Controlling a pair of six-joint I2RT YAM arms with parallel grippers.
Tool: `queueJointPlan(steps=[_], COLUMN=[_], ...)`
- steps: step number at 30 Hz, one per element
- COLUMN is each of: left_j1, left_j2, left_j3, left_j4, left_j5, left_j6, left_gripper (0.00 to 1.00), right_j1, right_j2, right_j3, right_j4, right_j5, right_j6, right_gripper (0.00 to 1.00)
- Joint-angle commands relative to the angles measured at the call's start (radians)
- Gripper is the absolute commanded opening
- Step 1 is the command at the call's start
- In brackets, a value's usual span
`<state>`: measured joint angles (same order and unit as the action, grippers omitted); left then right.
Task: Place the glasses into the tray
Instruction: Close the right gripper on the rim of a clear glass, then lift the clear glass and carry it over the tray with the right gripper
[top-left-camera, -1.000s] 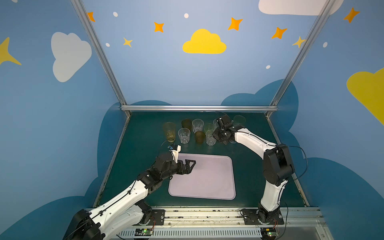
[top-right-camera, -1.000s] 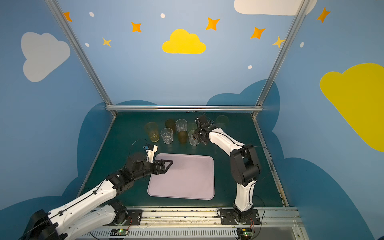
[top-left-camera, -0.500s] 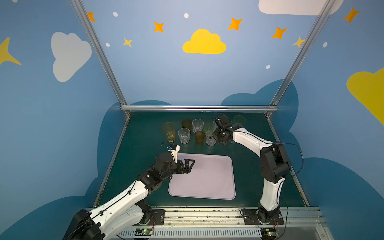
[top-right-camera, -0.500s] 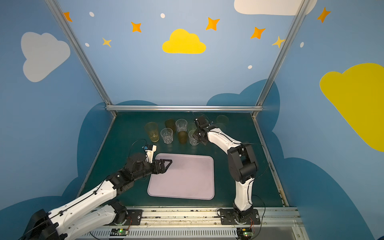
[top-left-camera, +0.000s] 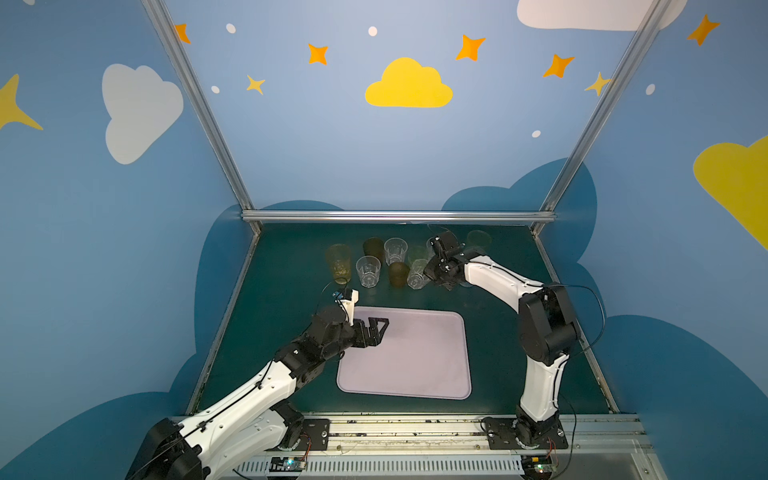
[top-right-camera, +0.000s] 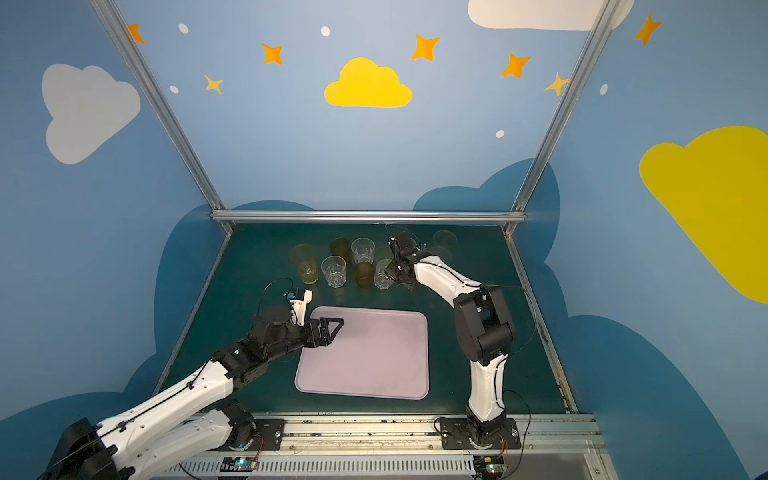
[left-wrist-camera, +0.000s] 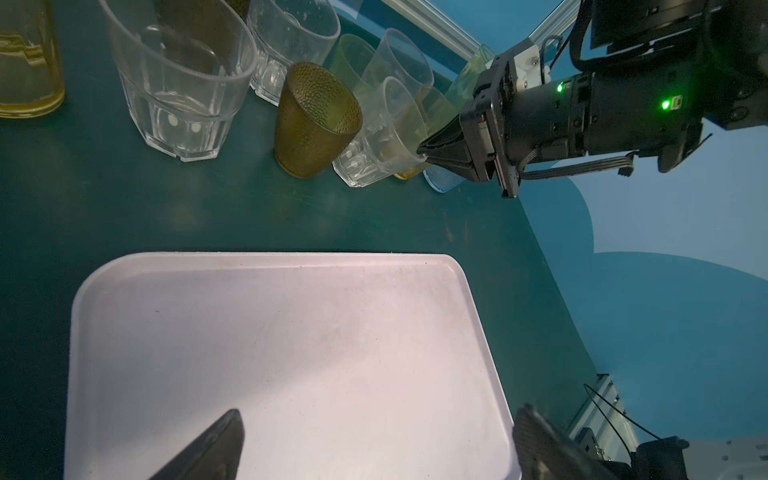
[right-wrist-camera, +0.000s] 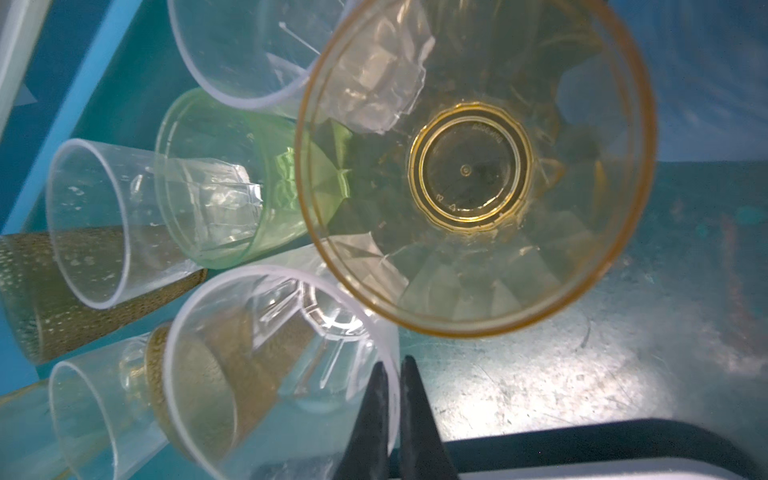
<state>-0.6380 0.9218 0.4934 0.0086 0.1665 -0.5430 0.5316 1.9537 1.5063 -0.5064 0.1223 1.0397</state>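
The right jaws are closed to a thin slit on the rim of a clear glass (right-wrist-camera: 249, 332), with one side set inside the rim and the other outside, as is shown in the right wrist view. That clear glass (top-left-camera: 417, 277) is found at the right front of the group in both top views. Whether its base has left the desk (top-left-camera: 291, 282) cannot be told. Just beside the grip an amber glass (right-wrist-camera: 473, 166) is seen from above, its rim overlapping that of the held one in the wrist view. A green glass (right-wrist-camera: 274, 183) is seen just behind, and a brown glass (top-left-camera: 399, 275) is stood close on the other side. The left jaws are held wide apart with nothing between them, above the far left corner of the tray (top-left-camera: 415, 365). The tray is laid flat on the desk, nearer the front edge and well apart from the right jaws. The glasses (top-left-camera: 395, 250) are all gathered in a loose double row on the desk behind the tray, none touching it, with a yellow glass (top-left-camera: 338, 262) at the left end.
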Motion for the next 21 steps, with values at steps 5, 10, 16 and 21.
queueJointPlan(steps=[5, 10, 16, 21], left_j1=[-0.002, -0.003, -0.002, -0.001], left_j2=[-0.011, -0.008, -0.006, -0.005], left_j3=[-0.009, -0.012, -0.008, -0.006], left_j4=[-0.016, -0.011, -0.013, -0.019], left_j5=[-0.019, -0.019, -0.024, -0.034], left_j6=[-0.007, -0.011, -0.011, -0.012], left_gripper=[1.00, 1.00, 1.00, 1.00], right_j1=[0.013, 0.019, 0.038, 0.047], right_j2=[0.004, -0.004, -0.032, -0.063], right_j3=[0.019, 0.034, 0.037, 0.033], right_j4=[-0.024, -0.036, -0.046, -0.050], right_j5=[0.013, 0.021, 0.072, 0.084], right_j6=[-0.019, -0.029, -0.052, -0.062], right_gripper=[0.04, 0.00, 0.00, 0.00])
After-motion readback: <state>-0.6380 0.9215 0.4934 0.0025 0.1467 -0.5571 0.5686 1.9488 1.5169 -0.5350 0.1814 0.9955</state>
